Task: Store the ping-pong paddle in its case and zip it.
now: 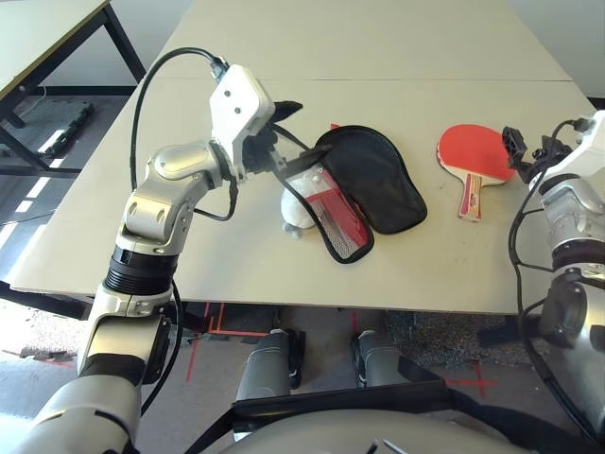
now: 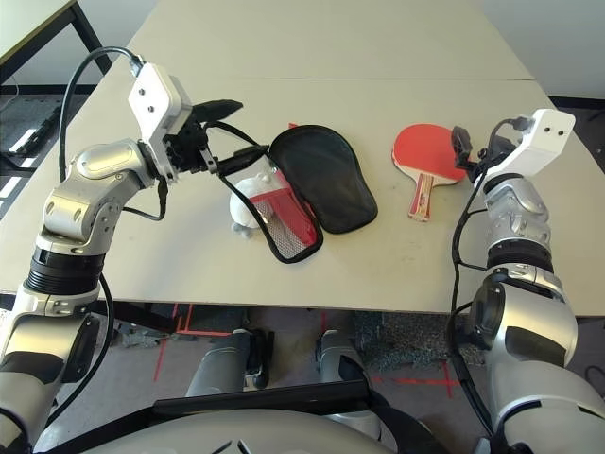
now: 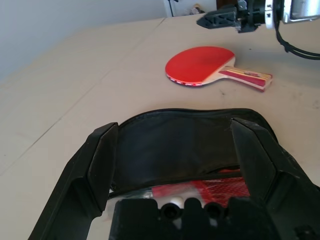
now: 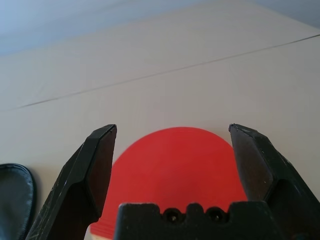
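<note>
The ping-pong paddle (image 1: pixel 471 148) lies flat on the table at the right, red face up, with its striped wooden handle (image 1: pixel 470 195) pointing toward me. My right gripper (image 2: pixel 478 145) hovers open just right of the red face (image 4: pixel 175 170) and holds nothing. The case (image 1: pixel 376 178) lies unzipped in the middle, black lining up, its red and mesh flap (image 1: pixel 338 223) folded out toward the front. My left gripper (image 1: pixel 297 138) is open at the case's left edge, the black lining (image 3: pixel 190 145) showing between its fingers. I cannot tell whether a finger touches the case.
A small pale pouch (image 1: pixel 296 214) sits against the case's left side, partly under the red flap. Bare table (image 1: pixel 444 265) runs along the front between case and paddle, and the table's far half is bare. A second table (image 1: pixel 38 28) stands at the back left.
</note>
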